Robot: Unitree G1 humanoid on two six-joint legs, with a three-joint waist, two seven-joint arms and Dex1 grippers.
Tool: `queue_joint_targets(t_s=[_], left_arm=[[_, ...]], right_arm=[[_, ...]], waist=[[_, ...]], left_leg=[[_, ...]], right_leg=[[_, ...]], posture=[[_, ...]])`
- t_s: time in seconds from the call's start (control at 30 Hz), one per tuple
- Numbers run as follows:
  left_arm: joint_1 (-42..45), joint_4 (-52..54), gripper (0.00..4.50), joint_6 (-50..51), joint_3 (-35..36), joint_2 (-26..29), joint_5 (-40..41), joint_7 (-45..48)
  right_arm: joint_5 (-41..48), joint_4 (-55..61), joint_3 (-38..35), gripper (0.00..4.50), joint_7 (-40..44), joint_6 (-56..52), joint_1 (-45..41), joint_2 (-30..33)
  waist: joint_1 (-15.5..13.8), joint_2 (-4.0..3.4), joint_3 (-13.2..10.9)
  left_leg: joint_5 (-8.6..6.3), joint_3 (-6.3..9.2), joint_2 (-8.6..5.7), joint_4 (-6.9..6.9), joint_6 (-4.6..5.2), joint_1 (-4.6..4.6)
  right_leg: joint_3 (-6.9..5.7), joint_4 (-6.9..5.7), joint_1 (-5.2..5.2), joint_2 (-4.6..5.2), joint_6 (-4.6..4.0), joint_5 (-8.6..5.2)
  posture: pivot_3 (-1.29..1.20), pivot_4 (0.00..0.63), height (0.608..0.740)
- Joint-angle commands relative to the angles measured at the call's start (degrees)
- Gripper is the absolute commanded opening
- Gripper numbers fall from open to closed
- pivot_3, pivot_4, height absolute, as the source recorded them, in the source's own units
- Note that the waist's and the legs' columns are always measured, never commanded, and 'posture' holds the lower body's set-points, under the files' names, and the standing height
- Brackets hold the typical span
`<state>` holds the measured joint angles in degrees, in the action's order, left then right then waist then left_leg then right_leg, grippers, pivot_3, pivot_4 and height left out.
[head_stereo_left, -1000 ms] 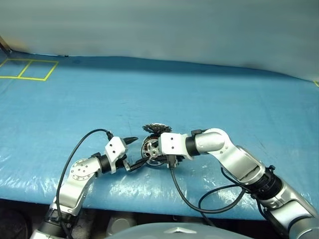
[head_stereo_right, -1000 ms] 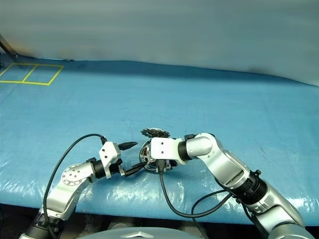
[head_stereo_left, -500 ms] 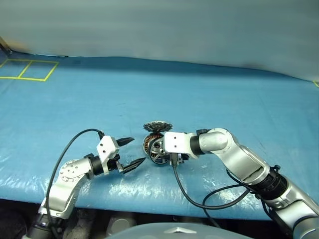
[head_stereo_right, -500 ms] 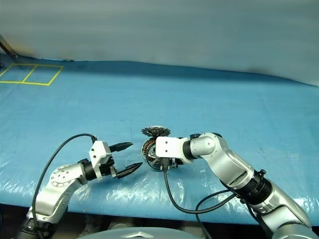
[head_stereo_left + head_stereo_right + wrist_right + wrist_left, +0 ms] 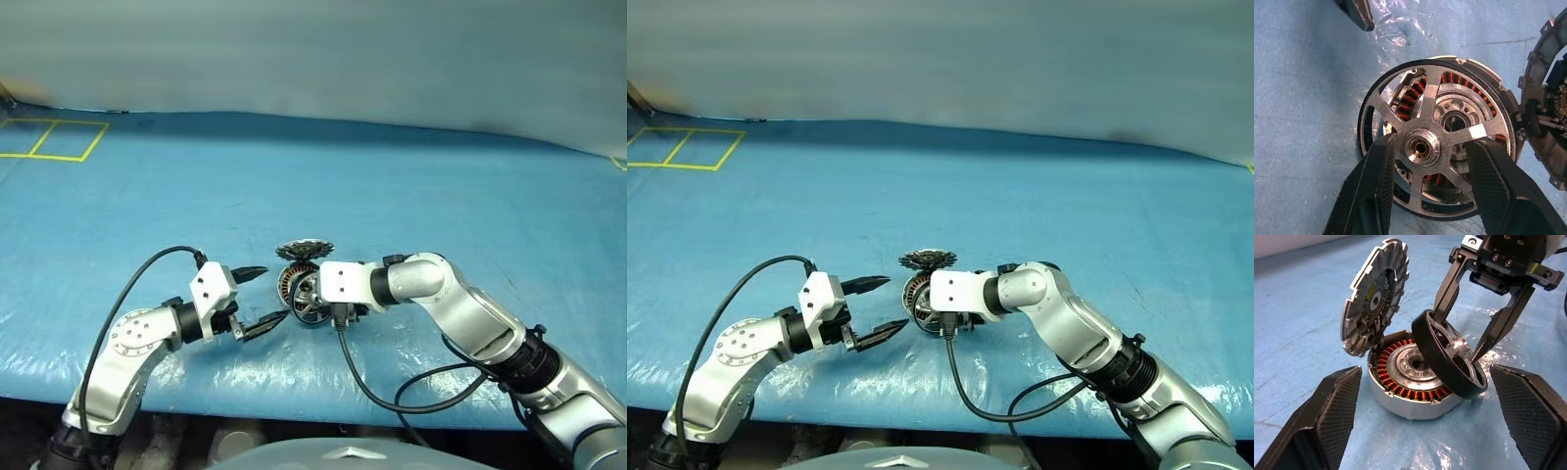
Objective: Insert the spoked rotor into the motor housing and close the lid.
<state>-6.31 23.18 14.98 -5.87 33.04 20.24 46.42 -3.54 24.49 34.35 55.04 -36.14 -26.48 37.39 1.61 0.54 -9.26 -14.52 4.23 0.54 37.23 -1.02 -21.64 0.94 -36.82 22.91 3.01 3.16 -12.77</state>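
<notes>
Head views: on the blue surface [image 5: 411, 186], the motor housing [image 5: 291, 290] sits between both arms, lid [image 5: 304, 249] raised. Left wrist view: left pincer [image 5: 1425, 431] spread empty. Right wrist view: right pincer [image 5: 1425, 171] pinches the spoked rotor [image 5: 1436, 147], tilted on the housing

I can read no text, label, brand or number on anything here, neither on my arms nor on the parts.

Rotor over the housing
The spoked rotor [image 5: 1449, 357] leans tilted on the motor housing [image 5: 1410, 394]; the lid [image 5: 1374, 296] stands open behind, on the tarp [image 5: 392, 186].
</notes>
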Motion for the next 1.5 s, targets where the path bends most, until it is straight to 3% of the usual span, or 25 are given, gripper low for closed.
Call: queue_joint_targets(t_s=[0.03, 0.27, 0.9, 1.4, 1.5], left_arm=[[-0.04, 3.08, 4.5, 0.6, -0.24, -0.29, 0.05, -0.78], [0.62, 2.89, 4.5, 1.47, 0.17, -0.16, 0.45, -1.17], [1.06, 0.03, 4.5, 1.93, 1.04, -0.03, 1.13, -0.19], [0.36, -1.63, 4.5, 1.19, 1.1, -0.24, 0.1, 0.17], [0.14, -1.82, 4.5, 0.87, 0.96, -0.34, -0.04, 0.18]], right_arm=[[-1.13, -1.3, 0.85, 1.74, -0.02, -0.14, 1.63, 0.4], [-1.2, -0.62, 0.18, 1.74, -0.18, -1.32, 1.95, 0.06], [13.02, 2.94, -12.23, 1.74, 2.0, -1.88, 2.09, -1.95], [20.86, 4.14, -14.38, 1.74, 2.99, -4.88, 0.84, -3.8], [18.89, 0.99, -13.33, 1.74, 0.77, -4.0, 0.72, -3.9]], waist=[[0.02, 0.01, 0.0], [0.07, 0.02, 0.0], [-0.1, 0.12, -0.36], [-0.17, 0.1, -0.38], [-0.16, 0.1, -0.38]], left_leg=[[0.0, 0.01, 0.0, -0.01, 0.0, 0.0], [0.0, 0.0, 0.01, -0.03, 0.0, 0.0], [-0.01, 0.01, -0.03, -0.17, -0.01, -0.6], [-0.01, 0.07, -0.04, -0.13, -0.01, -0.67], [-0.01, 0.08, -0.05, -0.12, -0.01, -0.71]], right_leg=[[0.0, 0.0, 0.0, 0.0, 0.0, 0.0], [0.0, 0.01, 0.02, 0.0, -0.02, -0.01], [-0.02, 0.01, 0.68, 0.0, 0.18, 0.11], [-0.03, 0.0, 0.7, 0.0, 0.19, 0.16], [-0.03, 0.0, 0.73, 0.0, 0.06, 0.25]], posture=[[0.0, 0.15, 0.74], [0.0, 0.15, 0.74], [0.0, 0.15, 0.74], [0.0, 0.15, 0.74], [0.0, 0.15, 0.74]])
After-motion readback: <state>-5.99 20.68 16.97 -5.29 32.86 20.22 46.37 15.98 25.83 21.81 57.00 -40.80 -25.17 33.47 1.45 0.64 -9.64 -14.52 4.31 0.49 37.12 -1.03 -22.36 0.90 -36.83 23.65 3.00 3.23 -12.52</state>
